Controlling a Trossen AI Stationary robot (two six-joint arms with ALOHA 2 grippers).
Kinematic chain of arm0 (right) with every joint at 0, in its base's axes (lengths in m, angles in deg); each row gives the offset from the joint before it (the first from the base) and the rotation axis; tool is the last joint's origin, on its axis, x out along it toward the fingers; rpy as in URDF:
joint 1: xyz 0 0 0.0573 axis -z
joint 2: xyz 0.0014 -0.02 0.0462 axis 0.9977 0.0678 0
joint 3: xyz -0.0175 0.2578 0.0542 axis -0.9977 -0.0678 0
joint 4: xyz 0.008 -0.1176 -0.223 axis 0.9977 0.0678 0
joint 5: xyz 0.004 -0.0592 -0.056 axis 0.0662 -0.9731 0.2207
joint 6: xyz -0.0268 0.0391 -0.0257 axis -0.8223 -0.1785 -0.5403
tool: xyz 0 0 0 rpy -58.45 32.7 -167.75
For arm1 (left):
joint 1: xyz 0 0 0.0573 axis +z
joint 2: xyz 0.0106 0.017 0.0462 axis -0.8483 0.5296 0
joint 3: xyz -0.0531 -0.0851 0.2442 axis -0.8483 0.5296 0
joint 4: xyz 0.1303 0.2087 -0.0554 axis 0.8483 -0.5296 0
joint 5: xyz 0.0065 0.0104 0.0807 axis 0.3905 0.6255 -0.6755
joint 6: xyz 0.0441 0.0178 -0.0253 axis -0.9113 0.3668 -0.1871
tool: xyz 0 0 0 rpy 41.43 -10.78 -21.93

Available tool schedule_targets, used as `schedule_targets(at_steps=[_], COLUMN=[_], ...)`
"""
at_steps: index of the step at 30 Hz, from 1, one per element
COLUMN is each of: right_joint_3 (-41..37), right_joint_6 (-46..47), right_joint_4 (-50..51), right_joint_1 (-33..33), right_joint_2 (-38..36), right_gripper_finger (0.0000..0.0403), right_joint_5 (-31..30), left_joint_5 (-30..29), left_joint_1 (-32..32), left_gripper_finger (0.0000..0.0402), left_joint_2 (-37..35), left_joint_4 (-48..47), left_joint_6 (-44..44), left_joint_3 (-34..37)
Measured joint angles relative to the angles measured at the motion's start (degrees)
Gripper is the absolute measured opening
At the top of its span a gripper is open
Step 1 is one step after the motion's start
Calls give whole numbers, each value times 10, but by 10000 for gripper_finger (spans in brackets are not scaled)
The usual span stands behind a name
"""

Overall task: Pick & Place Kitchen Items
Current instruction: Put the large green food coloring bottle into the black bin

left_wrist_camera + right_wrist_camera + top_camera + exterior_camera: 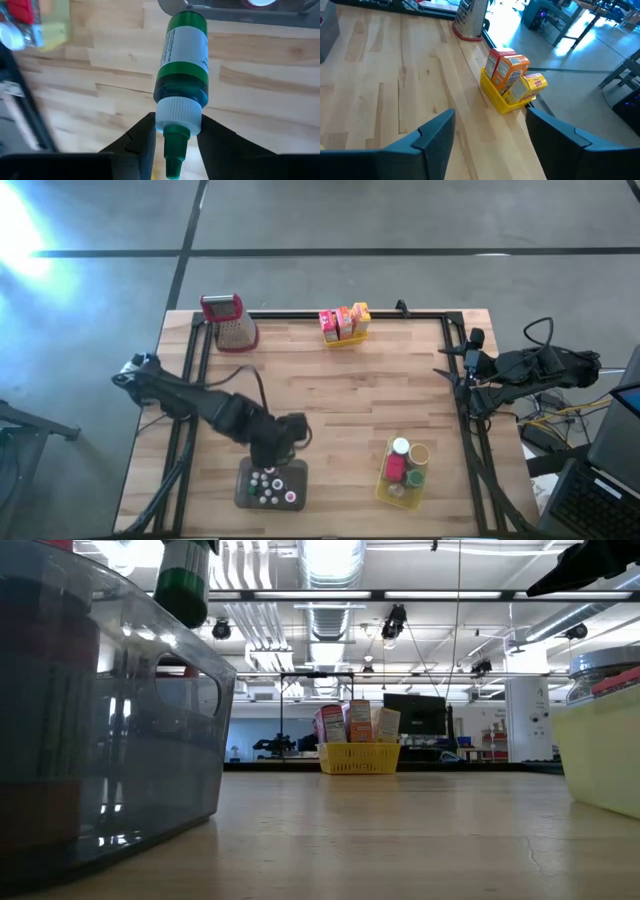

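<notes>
High view: left gripper (283,442) reaching over grey tray (246,478) of small bottles; right gripper (447,372) parked at table's right edge
Low view: green bottle (184,580) hanging above tray wall (150,710)
Left wrist: fingers (142,137) clamped on bottle's white cap (178,116); green tip between them
Right wrist: fingers (436,131) spread, grasping nothing; boxes (511,71) in yellow basket (495,97) ahead

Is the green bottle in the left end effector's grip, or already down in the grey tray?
Gripped: the left end effector pinches the green bottle at its white cap, above the grey tray.
</notes>
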Motion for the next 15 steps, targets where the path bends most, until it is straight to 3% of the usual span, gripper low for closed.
schedule_targets(at_steps=[9, 15], right_joint_3=[0, 0], right_joint_6=[0, 0], right_joint_4=[0, 0], right_joint_1=[0, 0], right_joint_2=[0, 0], right_gripper_finger=[222, 222], right_joint_5=[0, 0], left_joint_5=[-68, -115], left_joint_1=[-69, -93], left_gripper_finger=[135, 135], left_joint_2=[44, 66], left_joint_4=[-19, -6], left_joint_6=[-21, -124], left_joint_3=[-38, -39])
